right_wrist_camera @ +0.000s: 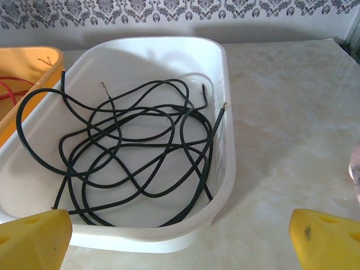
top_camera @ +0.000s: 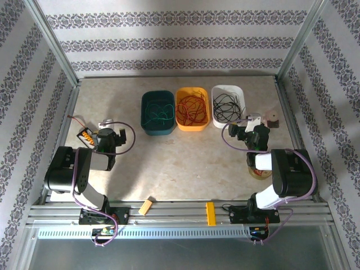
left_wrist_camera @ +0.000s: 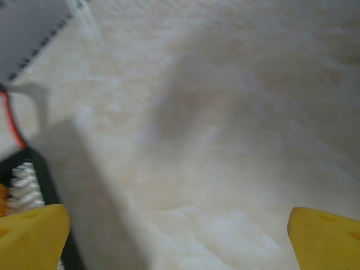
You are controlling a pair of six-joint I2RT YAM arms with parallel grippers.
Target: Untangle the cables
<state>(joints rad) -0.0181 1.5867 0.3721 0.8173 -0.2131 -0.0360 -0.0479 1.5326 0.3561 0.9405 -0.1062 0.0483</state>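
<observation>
Cables [top_camera: 191, 109] look sorted by colour, in three bins lined up along the far edge of the desk [top_camera: 185, 163]. Green cables [top_camera: 157, 112] are in the teal bin [top_camera: 147, 128], red cables [right_wrist_camera: 12, 90] in the orange bin [right_wrist_camera: 22, 59], and black cables [right_wrist_camera: 135, 152] in the white bin [right_wrist_camera: 225, 84].

The black ones loop loosely over each other, ends free. The right tool [right_wrist_camera: 180, 242] hangs just in front of the white bin, spread wide and empty. That arm's clearly nearer, with the coil straight ahead and slightly left. The left tool [left_wrist_camera: 180, 239], also released and empty, is by the desk's left edge beside the battery box [top_camera: 85, 136].

Its wrist view is blurry, and I can't tell if any strands are actually knotted.
</observation>
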